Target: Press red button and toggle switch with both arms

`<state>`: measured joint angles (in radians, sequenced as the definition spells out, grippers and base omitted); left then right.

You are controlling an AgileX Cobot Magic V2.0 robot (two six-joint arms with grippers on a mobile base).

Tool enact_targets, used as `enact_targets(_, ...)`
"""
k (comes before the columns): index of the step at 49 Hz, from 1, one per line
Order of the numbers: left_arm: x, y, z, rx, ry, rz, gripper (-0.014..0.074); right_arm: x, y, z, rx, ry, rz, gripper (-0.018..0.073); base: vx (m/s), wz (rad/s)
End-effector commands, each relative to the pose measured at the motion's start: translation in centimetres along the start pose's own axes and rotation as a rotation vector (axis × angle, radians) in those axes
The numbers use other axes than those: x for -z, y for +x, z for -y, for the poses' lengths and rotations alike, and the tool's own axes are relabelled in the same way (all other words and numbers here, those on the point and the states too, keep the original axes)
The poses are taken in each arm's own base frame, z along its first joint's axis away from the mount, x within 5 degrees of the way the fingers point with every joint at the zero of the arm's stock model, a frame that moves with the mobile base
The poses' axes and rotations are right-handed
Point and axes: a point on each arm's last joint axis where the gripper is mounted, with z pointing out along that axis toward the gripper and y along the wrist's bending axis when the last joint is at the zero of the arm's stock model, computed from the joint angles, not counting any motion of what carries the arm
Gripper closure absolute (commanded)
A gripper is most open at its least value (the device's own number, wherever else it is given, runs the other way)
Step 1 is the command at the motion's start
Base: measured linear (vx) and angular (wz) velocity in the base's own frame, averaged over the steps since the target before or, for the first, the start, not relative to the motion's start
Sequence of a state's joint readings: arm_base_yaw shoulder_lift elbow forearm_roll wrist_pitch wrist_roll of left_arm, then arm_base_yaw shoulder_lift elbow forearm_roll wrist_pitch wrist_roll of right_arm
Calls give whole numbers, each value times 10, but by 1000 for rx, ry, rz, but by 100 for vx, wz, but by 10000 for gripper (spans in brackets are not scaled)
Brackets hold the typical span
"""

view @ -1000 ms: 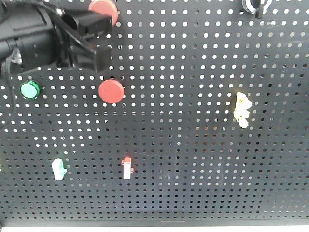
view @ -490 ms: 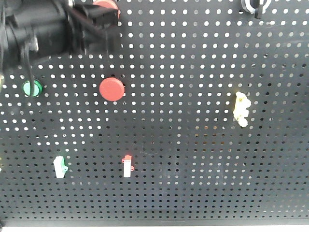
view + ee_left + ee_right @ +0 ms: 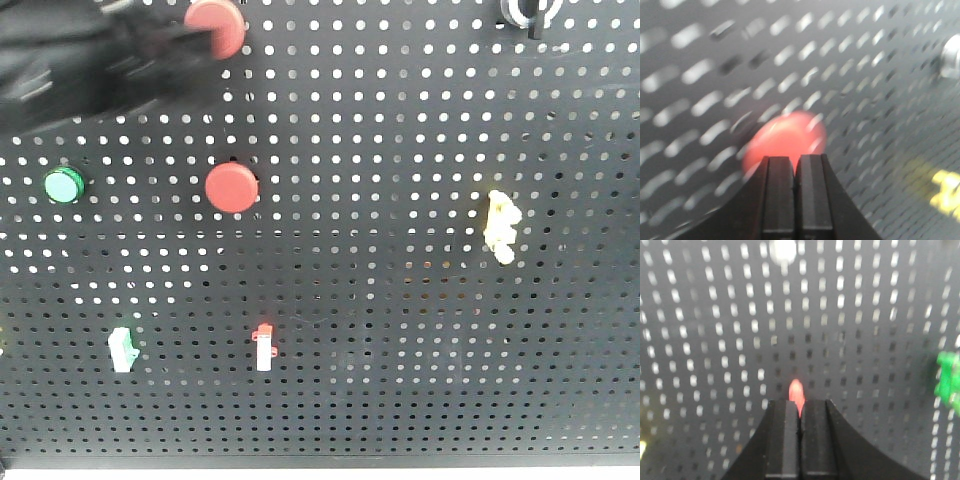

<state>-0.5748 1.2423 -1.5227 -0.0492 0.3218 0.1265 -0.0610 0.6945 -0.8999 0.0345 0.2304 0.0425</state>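
Exterior front-facing view: a black pegboard tabletop studded with controls. The lower red button serves as the landmark. Above it and slightly left sits the upper red button. The left arm, a dark motion-blurred mass, lies up and to the left of the landmark. Its tip is touching or just beside that upper button; the blur hides which. A green button is level with the landmark, to its left. Below the landmark and a little right is the small red toggle switch, its long axis running up and down. A green toggle switch sits below and left. The right arm is outside this view.

Left wrist view: the left pincer has its fingers pressed together, holding nothing. A red button, probably the upper one, lies straight ahead of the tips.

Right wrist view: the right pincer is likewise closed and empty, with the red toggle switch showing directly beyond its tip.

Each arm appears lined up on its own target, so the next move likely needs only a forward push.
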Motion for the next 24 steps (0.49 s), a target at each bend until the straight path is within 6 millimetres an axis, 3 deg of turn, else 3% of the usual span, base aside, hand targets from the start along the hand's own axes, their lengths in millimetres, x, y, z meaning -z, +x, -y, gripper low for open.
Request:
enact_targets(1,32,-12,-2,1,-22,145,595,6,-18,-1,-1,-8,102,562,0,0)
enact_targets(12,78,33,2,-22,-26,123,595,6,-18,-16,19,-124,105,562,0,0)
enact_targets(16,92,55,4,-22,-26,110,595,5,-18,-27,29,-207,118,562,0,0)
enact_targets(24,121,80,7,-14,-26,106,595,-9,-19,-52,9,-351,114,562,0,0)
